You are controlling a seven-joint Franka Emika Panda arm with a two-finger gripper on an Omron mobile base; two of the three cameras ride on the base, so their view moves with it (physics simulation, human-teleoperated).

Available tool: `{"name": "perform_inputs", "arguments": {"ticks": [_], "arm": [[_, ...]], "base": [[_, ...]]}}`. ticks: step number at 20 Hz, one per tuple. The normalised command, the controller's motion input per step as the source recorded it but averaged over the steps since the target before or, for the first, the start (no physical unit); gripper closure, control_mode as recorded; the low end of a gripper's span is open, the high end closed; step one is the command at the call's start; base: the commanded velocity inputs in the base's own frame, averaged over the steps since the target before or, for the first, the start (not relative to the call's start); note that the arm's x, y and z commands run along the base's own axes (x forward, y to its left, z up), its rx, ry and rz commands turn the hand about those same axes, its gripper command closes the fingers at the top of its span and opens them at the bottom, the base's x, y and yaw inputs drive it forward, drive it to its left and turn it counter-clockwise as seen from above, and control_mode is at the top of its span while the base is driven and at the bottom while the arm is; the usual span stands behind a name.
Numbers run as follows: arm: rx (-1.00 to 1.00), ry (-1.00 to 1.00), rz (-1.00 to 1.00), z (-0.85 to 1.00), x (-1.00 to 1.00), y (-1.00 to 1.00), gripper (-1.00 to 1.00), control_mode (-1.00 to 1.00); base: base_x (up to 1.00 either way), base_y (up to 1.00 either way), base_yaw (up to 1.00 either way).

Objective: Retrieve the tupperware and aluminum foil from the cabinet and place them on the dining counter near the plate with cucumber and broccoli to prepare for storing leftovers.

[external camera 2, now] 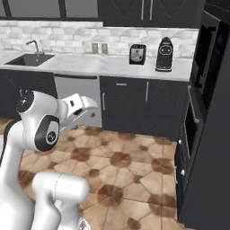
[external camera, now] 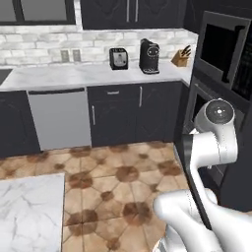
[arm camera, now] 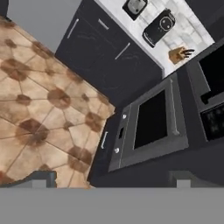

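folded high over the tiled floor (external camera: 113, 187), elbow up, end effector (arm camera: 111, 180) spread wide and holding nothing (tips barely visible). corner of the dining counter (external camera: 27, 211) at lower left. beyond, toaster (external camera: 118, 58) and coffee machine (external camera: 149, 56) on the far counter (external camera: 74, 75).

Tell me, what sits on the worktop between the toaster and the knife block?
A black coffee machine stands between the toaster and the knife block, as the left base view shows; the hand view shows the same row.
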Motion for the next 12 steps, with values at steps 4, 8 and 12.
{"name": "perform_inputs", "arguments": {"ticks": [4,8,12], "arm": [[0.0,0.0,0.0,0.0,0.0,0.0,-1.0,1.0],[0.0,0.0,0.0,0.0,0.0,0.0,-1.0,1.0],[0.0,0.0,0.0,0.0,0.0,0.0,-1.0,1.0]], "base": [[1.0,0.0,0.34],[1.0,0.0,0.34],[1.0,0.06,0.37]]}}
